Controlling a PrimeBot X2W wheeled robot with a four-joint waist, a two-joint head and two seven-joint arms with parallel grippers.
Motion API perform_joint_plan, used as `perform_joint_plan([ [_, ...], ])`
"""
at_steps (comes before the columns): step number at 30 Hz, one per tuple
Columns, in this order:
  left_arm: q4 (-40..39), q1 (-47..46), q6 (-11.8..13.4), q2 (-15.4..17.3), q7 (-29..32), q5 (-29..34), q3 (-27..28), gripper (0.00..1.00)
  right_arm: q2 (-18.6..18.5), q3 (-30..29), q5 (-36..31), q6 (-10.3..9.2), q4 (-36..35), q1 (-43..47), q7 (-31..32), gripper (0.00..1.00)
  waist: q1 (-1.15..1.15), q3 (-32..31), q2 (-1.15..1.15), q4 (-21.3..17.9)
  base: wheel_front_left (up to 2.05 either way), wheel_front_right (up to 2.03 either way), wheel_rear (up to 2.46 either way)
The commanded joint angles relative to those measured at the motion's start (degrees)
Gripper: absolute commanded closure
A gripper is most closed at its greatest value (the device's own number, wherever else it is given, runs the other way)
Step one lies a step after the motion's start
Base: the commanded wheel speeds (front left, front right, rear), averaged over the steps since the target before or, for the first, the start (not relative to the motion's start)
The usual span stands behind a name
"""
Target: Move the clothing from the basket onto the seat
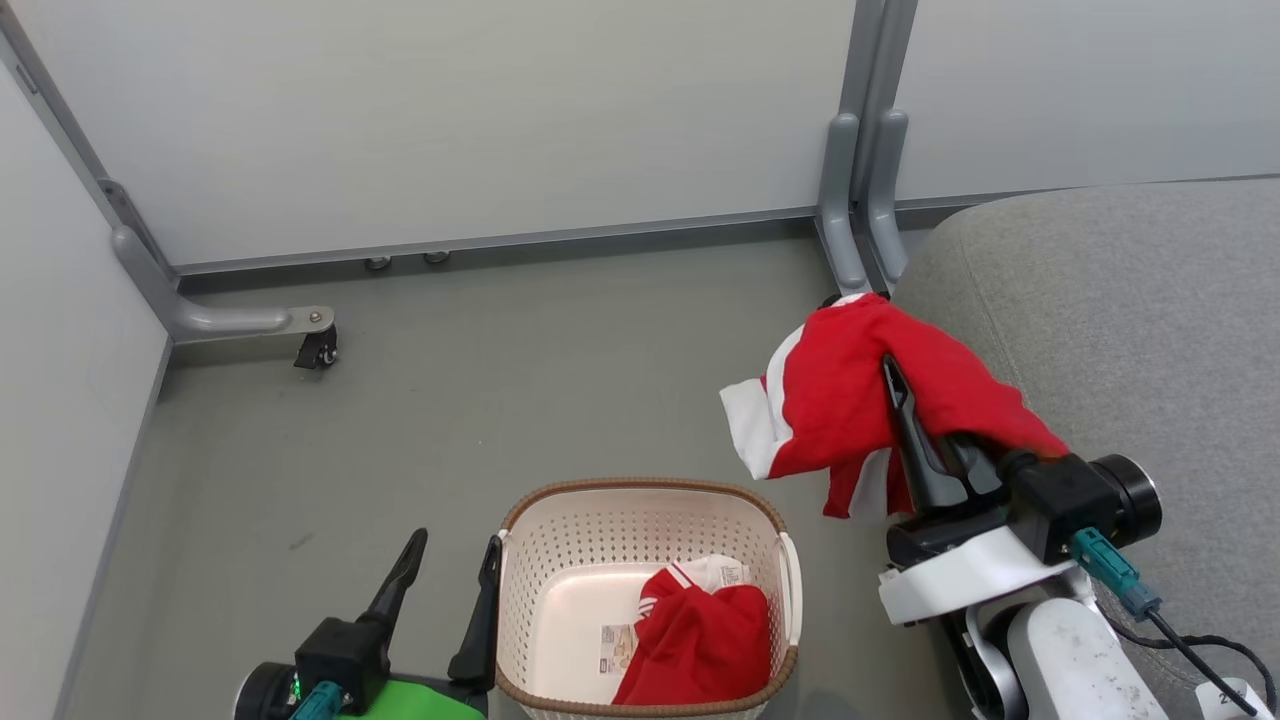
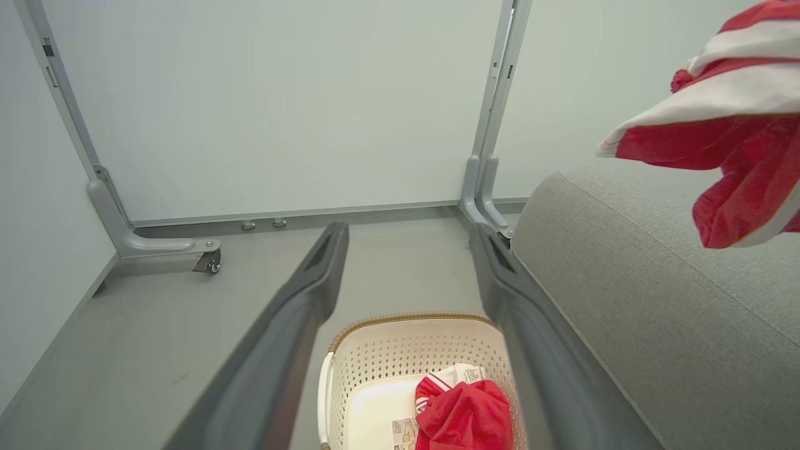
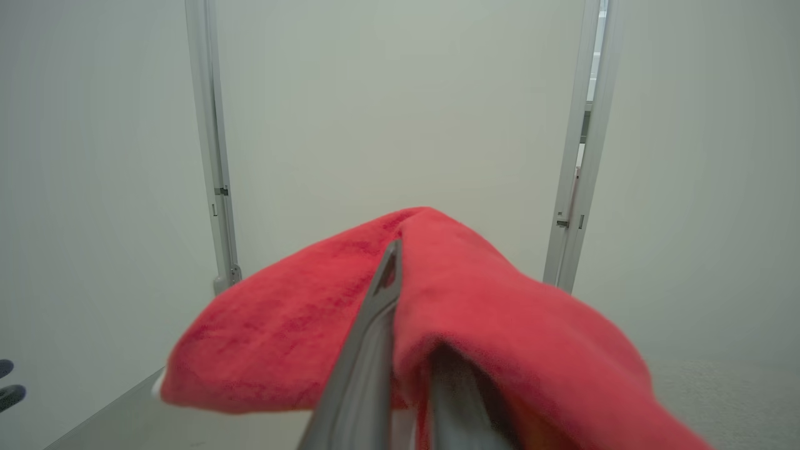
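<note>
The left claw (image 1: 455, 541) hangs wide open and empty just left of the basket (image 1: 640, 489) on the floor (image 1: 450, 400), where one garment (image 1: 700, 640) lies crumpled. Further right, the right claw (image 1: 889, 364), pinched shut on a second garment (image 1: 835, 400), holds it aloft at the edge of the grey seat (image 1: 1130, 320).

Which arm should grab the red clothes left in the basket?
Left. The left jaws stand open beside the cream perforated plastic basket; the right jaws are shut on a red fabric garment near the grey upholstered seat.
</note>
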Motion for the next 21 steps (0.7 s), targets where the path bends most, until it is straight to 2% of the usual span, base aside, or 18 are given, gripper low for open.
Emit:
perform_joint_plan([
  [1, 0.0, 1.3, -0.4, -0.1, 0.0, 0.8, 1.1, 0.0, -0.1, -0.4, -0.4, -0.02, -0.5, 0.6, -0.2, 1.0, 0.0, -0.2, 0.0, 0.3, 0.0, 0.0, 0.0],
  [8, -0.9, 4.2, 0.5, -0.6, 0.0, 0.5, 6.7, 0.0, -0.1, -2.5, -0.5, -0.01, -1.1, 2.3, -0.2, 1.0, 0.0, -0.7, 0.0, 1.1, 0.0, 0.0, 0.0],
  [21, -1.7, 6.1, 0.2, -0.6, 0.0, 0.5, 6.2, 0.0, -0.1, -3.5, 0.0, -0.01, -0.9, 3.2, -0.2, 1.0, 0.0, -0.9, 0.0, 1.1, 0.0, 0.0, 0.0],
])
